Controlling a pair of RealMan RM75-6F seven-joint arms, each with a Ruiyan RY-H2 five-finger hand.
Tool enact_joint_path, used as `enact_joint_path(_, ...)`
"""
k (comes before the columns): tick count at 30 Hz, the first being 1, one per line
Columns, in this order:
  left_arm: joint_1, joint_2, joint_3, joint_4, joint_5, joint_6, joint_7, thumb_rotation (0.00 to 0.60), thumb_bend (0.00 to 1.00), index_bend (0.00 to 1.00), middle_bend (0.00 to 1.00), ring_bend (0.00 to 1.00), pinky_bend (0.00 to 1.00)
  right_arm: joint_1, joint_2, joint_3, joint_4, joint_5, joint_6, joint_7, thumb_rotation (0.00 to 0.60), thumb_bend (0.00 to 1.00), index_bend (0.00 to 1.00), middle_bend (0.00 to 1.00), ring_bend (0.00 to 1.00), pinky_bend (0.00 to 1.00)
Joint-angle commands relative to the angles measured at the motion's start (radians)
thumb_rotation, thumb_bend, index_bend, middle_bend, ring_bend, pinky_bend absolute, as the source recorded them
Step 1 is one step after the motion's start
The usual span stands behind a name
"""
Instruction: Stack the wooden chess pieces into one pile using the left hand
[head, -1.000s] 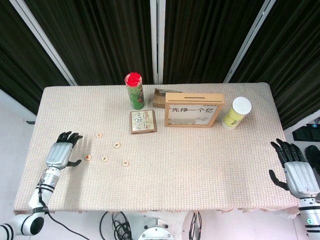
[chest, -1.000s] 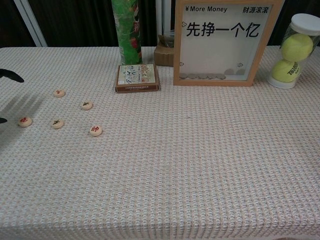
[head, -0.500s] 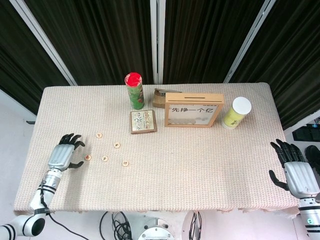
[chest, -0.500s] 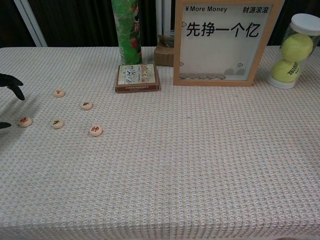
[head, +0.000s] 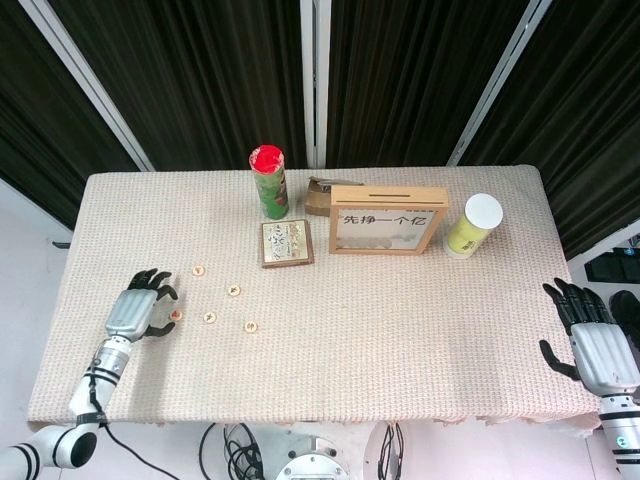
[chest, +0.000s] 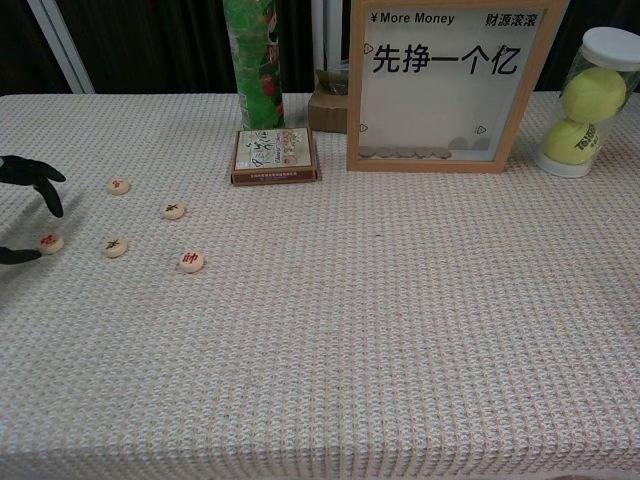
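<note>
Several round wooden chess pieces lie flat and apart on the left of the woven cloth: one at the far left (chest: 50, 242), one beside it (chest: 115, 247), one nearer the front (chest: 192, 261), one behind (chest: 174, 210) and the rearmost (chest: 119, 185). My left hand (head: 138, 306) hovers just left of the far-left piece (head: 176, 315), fingers spread and curved, holding nothing; in the chest view only its dark fingertips (chest: 35, 185) show at the left edge. At the table's front right corner my right hand (head: 596, 342) stays open and empty.
A small card box (head: 287, 243) lies behind the pieces. Further back stand a green can with a red lid (head: 270, 182), a brown box (head: 320, 196), a framed money box (head: 388, 220) and a tennis ball tube (head: 473, 226).
My left hand has slid right toward the far-left piece, and its fingers have curled downward a little. The pieces and my right hand have not moved.
</note>
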Motion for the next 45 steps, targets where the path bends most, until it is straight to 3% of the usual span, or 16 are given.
enact_joint_path(1, -0.001, 0.002, -0.002, -0.002, -0.005, -0.004, -0.005, 0.6, 0.24, 0.42, 0.11, 0.0, 0.01, 0.0, 0.0, 0.0, 0.0, 0.001, 0.0, 0.001, 0.6, 0.34, 0.0, 0.0, 0.0, 0.0)
enact_joint_path(45, -0.014, -0.009, 0.003, 0.019, -0.012, -0.03, -0.041, 0.6, 0.31, 0.49, 0.13, 0.0, 0.01, 0.007, 0.001, 0.0, -0.005, 0.022, -0.024, -0.011, 0.6, 0.33, 0.0, 0.0, 0.0, 0.0)
